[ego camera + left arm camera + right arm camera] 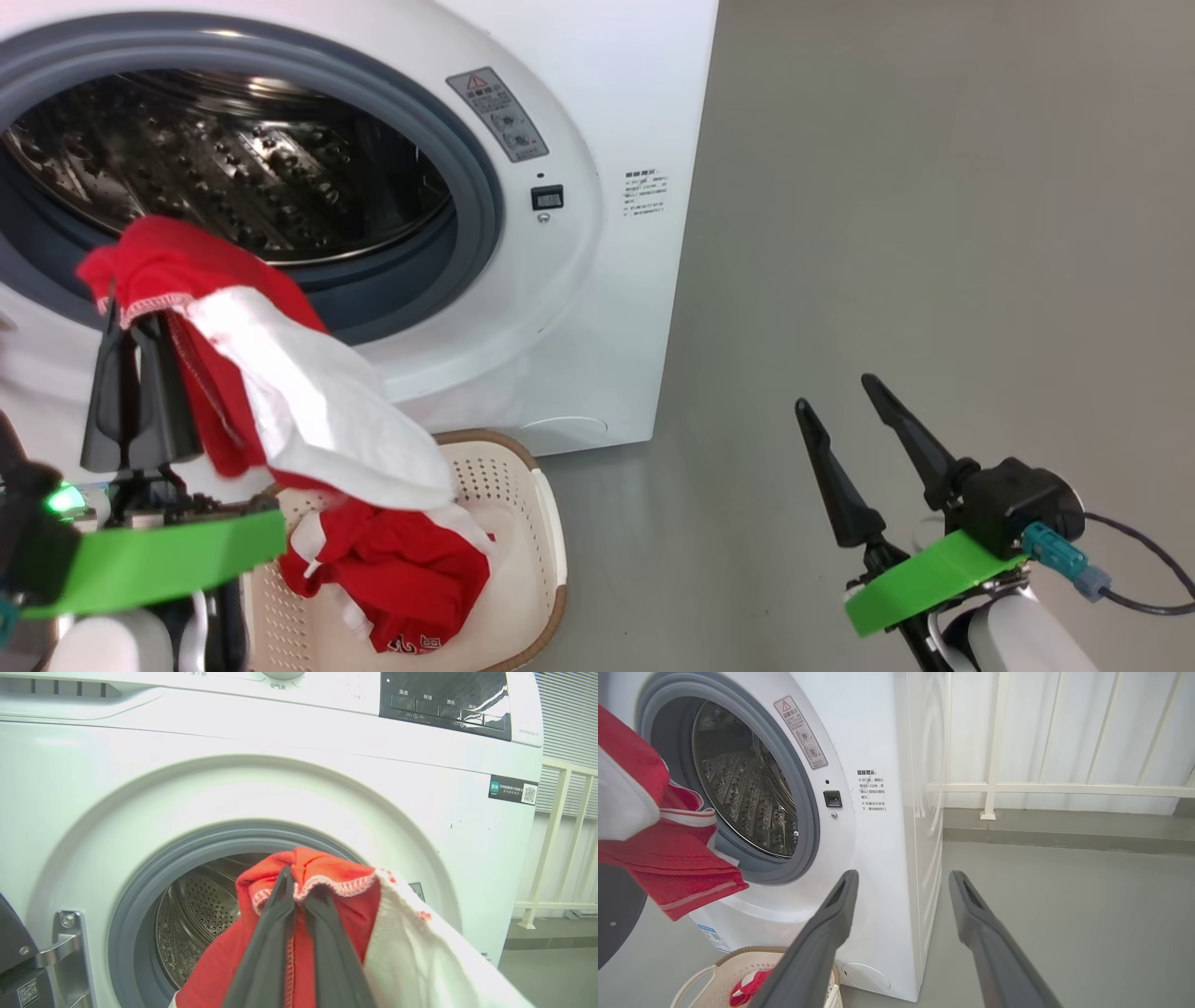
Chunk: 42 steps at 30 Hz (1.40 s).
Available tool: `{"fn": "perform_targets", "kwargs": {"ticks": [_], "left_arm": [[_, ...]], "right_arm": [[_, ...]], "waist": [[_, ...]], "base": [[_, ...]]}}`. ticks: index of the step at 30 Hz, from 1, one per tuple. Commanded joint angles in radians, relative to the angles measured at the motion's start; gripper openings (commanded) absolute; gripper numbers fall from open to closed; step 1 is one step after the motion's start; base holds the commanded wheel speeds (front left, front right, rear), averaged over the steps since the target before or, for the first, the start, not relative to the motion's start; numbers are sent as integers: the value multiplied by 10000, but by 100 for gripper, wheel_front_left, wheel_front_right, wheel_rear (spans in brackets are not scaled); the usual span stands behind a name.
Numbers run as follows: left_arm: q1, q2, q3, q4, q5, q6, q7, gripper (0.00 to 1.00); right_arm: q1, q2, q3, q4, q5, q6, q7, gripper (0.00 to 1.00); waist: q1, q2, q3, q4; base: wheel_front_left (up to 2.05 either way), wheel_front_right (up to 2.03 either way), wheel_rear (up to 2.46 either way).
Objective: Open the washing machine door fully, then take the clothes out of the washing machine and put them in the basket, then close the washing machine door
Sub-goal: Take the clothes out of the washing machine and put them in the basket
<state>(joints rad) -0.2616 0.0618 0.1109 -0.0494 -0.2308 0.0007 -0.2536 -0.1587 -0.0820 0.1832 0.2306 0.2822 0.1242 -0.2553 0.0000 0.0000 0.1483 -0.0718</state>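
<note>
Left gripper (138, 322) is pinched tight on a red-and-white garment (280, 392), held up in front of the washing machine (597, 308) mouth, its tail hanging above the basket (551, 541) where another red piece (392, 569) lies. My worry: let go here and the top half slumps over the basket's left rim onto the floor (934, 187). Right gripper (836, 392) is spread wide, empty, with loads of open floor on the right.
</note>
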Motion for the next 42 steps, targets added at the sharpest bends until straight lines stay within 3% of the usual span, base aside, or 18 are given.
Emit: {"fn": "perform_targets", "kwargs": {"ticks": [1,6,11,19,27,34,42], "left_arm": [[39,140,231,-562,84,75,-81,0],[568,20,-41,-1327,-233,139,-76,0],[979,-40,-235,-565,-560,277,-47,0],[853,-95,-371,2354,-1594,255,-65,0],[-504,-110,-516,5972,-2600,255,458,0],[-1782,-94,-430,8669,-2849,288,445,0],[-3092,-22,-584,11462,-2972,-160,583,0]], "right_arm": [[90,47,244,-217,41,65,-65,100],[131,61,232,-208,67,65,-65,100],[108,65,252,-165,101,65,-65,100],[-123,29,263,-165,125,65,-65,100],[-311,-67,246,-206,122,65,-65,100],[-518,-104,358,-247,177,65,-65,100],[-700,-109,348,-228,207,65,-65,100]], "waist": [[0,0,4,7],[0,0,174,8],[0,0,473,47],[0,0,993,-3],[0,0,1673,-44],[0,0,2234,-150],[0,0,2753,-319]], "base": [[0,0,0],[0,0,0],[0,0,0],[0,0,0],[0,0,0],[0,0,0],[0,0,0]]}}
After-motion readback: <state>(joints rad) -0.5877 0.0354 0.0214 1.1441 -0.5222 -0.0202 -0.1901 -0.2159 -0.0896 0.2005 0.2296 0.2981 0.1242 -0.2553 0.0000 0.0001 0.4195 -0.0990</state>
